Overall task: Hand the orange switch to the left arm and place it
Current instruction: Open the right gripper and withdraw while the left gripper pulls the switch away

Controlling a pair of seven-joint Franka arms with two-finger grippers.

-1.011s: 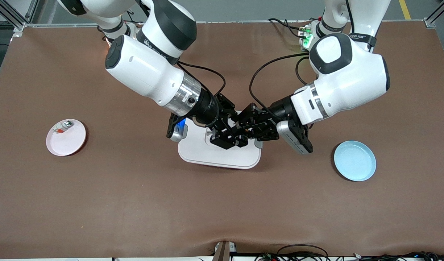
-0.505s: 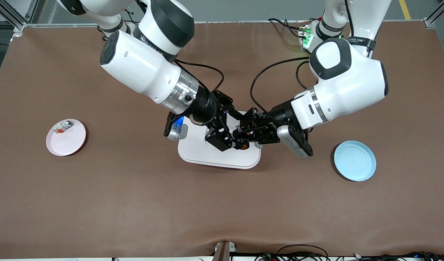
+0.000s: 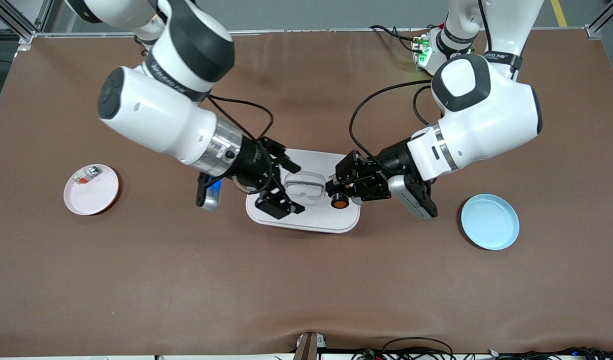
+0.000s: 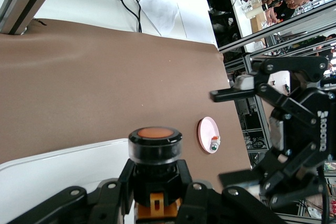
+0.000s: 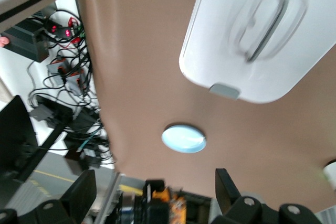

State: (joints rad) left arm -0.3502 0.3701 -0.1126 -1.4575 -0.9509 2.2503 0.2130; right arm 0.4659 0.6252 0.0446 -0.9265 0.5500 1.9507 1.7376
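The box (image 3: 302, 210), white with a recessed lid handle (image 3: 303, 184), sits at the middle of the table (image 3: 306, 280) and serves as the landmark here; the left gripper (image 3: 336, 192) hangs over the box's end toward the left arm, its fingers closed tight on the orange switch (image 3: 340, 202), whose round orange face points toward the front camera; in the left wrist view the orange switch (image 4: 155, 148) stands clamped between the black fingers (image 4: 113, 195), its black collar and orange face clear of them, with the lid's white surface under it; the right gripper (image 3: 281, 187) hangs over the box's end toward the right arm, its jaws spread wide and holding nothing, one finger (image 3: 278, 205) above the box's corner nearest the front camera and the other above the lid near the handle; the two grippers are apart, with the handle between them; in the right wrist view the box (image 5: 262, 40) shows with a grey latch (image 5: 224, 91) on its side; a blue plate (image 3: 490, 221) lies well apart from the box toward the left arm's end of the table; a pink plate (image 3: 91, 189) lies well apart from the box toward the right arm's end, and a small silver-and-clear part (image 3: 86, 175) rests in it.
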